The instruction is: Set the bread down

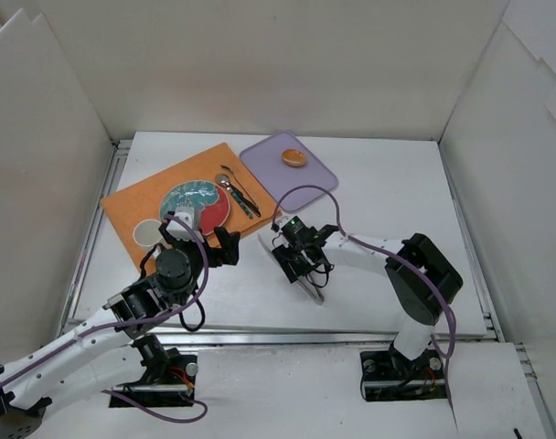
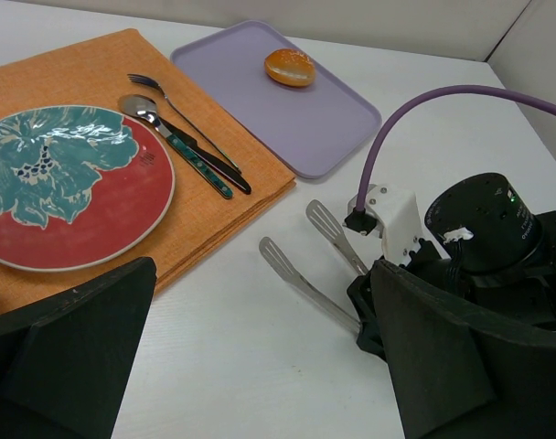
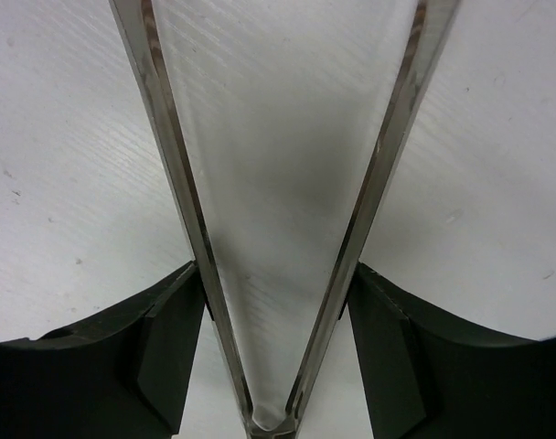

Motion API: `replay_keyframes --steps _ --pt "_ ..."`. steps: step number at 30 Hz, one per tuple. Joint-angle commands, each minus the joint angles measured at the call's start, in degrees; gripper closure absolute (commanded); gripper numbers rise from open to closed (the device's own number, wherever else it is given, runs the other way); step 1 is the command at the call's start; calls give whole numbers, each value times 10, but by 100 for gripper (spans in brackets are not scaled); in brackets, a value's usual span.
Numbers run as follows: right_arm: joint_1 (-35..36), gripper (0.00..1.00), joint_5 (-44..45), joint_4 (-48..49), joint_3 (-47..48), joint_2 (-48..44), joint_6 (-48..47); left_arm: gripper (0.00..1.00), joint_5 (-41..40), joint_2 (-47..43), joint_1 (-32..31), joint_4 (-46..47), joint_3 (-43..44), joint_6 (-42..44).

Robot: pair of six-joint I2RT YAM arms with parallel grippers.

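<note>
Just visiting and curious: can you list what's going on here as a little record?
bread: lying on the purple tray, untouched
plate: on the orange placemat, nothing on it, cutlery beside it
right hand: clamped on metal tongs, away from the bread
left hand: open, holding nothing
bread placed: not yet

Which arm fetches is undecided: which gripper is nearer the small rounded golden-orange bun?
Right. The right gripper, fingers on metal tongs, sits straight back from the bun, toward the bases; the left gripper lies farther, back-left.
</note>
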Motion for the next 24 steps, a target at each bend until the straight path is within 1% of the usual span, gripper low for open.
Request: replay_keyframes --steps 1,2,3,7,12,16,18,24 --pt "-3 41 15 -40 25 -33 7 0 -9 -3 2 18 14 3" --pt "-5 42 38 -57 36 -51 7 0 -10 -3 2 20 13 3" --pt "-3 42 43 -57 36 -59 8 0 -10 -3 2 20 13 4" --pt "-2 43 37 -115 100 -85 13 0 -10 -3 2 19 14 4" --pt "-3 45 47 -175 177 -88 15 0 -9 -5 2 20 12 3" --pt "-3 44 43 -205 209 -87 17 0 -8 -8 2 21 11 1" --pt "-4 45 41 -235 238 -78 14 0 -7 -8 2 21 11 2" --pt "-3 46 67 -276 290 -71 14 0 -10 -12 2 19 11 1"
